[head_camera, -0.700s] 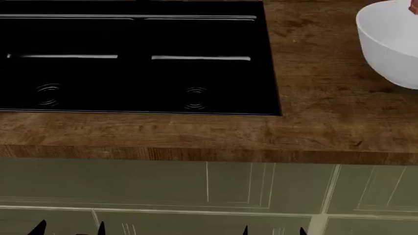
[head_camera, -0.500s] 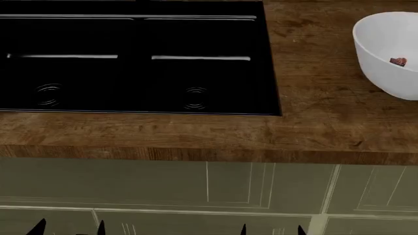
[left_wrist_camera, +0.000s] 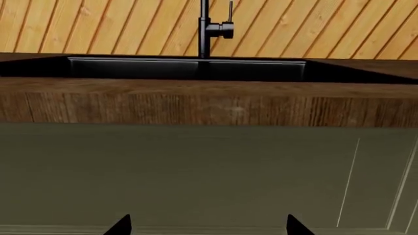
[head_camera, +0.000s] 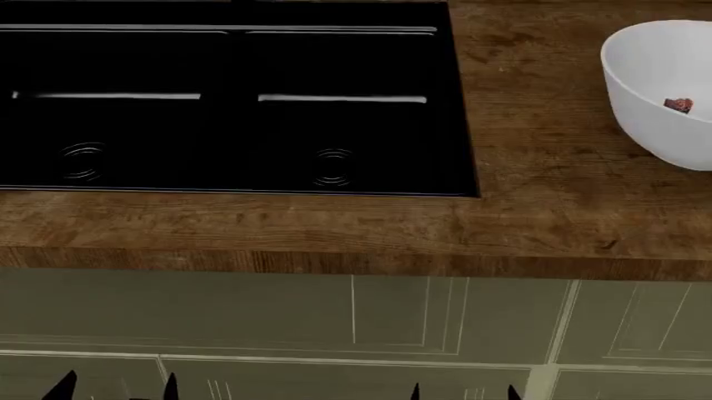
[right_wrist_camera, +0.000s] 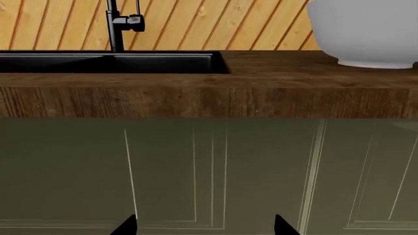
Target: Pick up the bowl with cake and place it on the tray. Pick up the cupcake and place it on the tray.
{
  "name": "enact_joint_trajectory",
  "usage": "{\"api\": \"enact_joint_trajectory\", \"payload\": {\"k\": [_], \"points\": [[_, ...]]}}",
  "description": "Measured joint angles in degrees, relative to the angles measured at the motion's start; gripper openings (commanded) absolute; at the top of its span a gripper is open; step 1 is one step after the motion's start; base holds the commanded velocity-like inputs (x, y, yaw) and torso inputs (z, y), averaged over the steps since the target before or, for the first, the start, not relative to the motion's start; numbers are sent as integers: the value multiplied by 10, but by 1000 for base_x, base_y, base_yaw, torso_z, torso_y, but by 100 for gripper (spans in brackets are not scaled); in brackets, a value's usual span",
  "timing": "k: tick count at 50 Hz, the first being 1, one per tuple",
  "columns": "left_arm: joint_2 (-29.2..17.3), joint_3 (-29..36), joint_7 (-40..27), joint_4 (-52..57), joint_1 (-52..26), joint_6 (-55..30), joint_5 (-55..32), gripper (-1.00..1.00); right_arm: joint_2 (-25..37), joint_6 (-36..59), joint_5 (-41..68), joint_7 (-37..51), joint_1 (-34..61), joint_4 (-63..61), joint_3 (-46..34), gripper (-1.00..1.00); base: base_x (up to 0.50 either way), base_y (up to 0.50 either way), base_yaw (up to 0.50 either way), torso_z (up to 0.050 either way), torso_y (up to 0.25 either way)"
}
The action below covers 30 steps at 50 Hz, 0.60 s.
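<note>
- The bowl (head_camera: 664, 87) sits on the table (head_camera: 556, 208) at the far right of my head view, partly cut off by the edge, just where it stood half a second ago; a little earlier it was tilted and higher in the view.
- The cake (head_camera: 678, 105) lies inside the bowl on its sloping wall, unchanged from the last frame.
- My left fingers (head_camera: 117, 386) are spread apart, low in front of the cabinet (head_camera: 356, 325), below the table edge and holding nothing.
- My right fingers (head_camera: 462, 391) are likewise spread and bare, well apart from the bowl.
- The sink (head_camera: 223, 100) lies dark to the bowl's left, and from my left wrist a faucet (left_wrist_camera: 210, 28) stands behind it.
</note>
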Motion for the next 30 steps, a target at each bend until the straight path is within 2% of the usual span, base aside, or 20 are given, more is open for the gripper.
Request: {"api": "enact_joint_trajectory", "payload": {"k": [12, 18, 22, 30], "points": [[-8, 9, -8, 1, 0, 2, -11, 100, 8, -1, 8, 9, 0, -1, -9, 100, 0, 0, 0, 0, 0], [-12, 13, -15, -1, -3, -7, -16, 100, 11, -2, 11, 13, 1, 0, -13, 100, 0, 0, 0, 50, 0], [-14, 16, -18, -3, -5, -10, -18, 100, 13, -1, 13, 15, 2, 0, -16, 100, 0, 0, 0, 7, 0], [-20, 22, -23, -8, -9, -16, -22, 100, 16, 1, 17, 19, 4, 2, -23, 100, 0, 0, 0, 50, 0]]}}
